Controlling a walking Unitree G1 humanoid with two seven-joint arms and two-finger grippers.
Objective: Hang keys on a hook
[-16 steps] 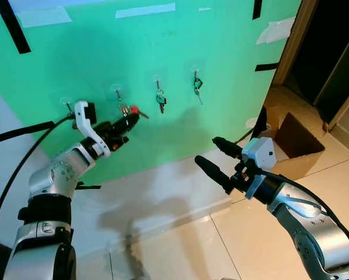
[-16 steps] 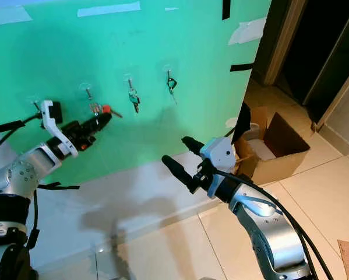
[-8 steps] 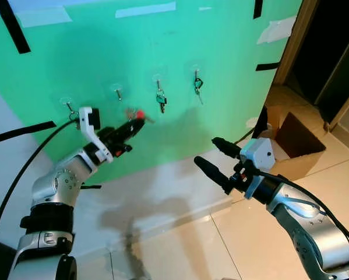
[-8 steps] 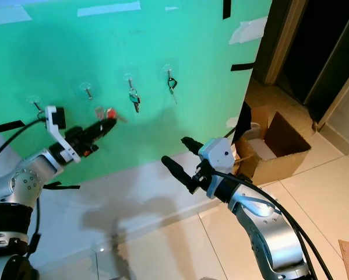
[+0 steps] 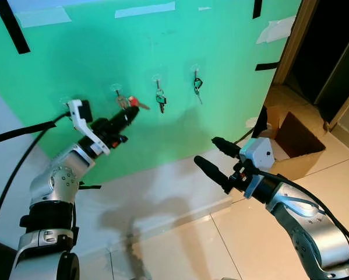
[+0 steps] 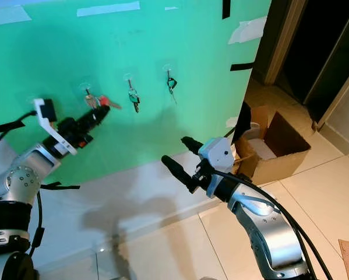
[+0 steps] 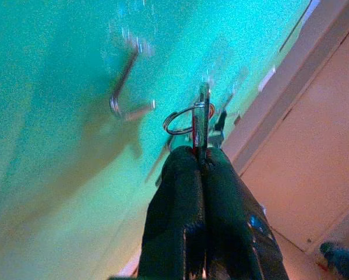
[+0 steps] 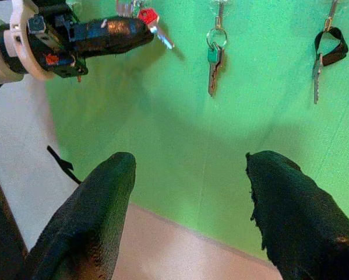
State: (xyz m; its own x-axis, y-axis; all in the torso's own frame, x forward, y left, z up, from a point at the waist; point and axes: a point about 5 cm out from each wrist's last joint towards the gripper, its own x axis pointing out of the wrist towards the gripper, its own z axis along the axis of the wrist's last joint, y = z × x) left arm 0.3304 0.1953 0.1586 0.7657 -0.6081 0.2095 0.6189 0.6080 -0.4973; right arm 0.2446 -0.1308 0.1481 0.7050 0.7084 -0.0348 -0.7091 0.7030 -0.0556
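The left gripper (image 5: 129, 112) was clamped on the keys (image 5: 133, 104) w/ the red tag, right up by the hook (image 5: 118, 93) on the green wall (image 5: 221, 35). The key ring (image 7: 180, 121) sat just beside the hook tip, not on yet. The right gripper (image 5: 215, 156) hung w/ its 2 fingers spread wide, holding nothing, well apart from the hook.

No legible text, labels, brands or numbers anywhere.

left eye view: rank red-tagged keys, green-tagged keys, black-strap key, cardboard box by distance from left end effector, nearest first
1. red-tagged keys, held at the left end effector tips, by the second hook.
2. green-tagged keys, on the next hook toward the robot's right.
3. black-strap key, one hook farther right.
4. cardboard box, on the floor by the doorway.
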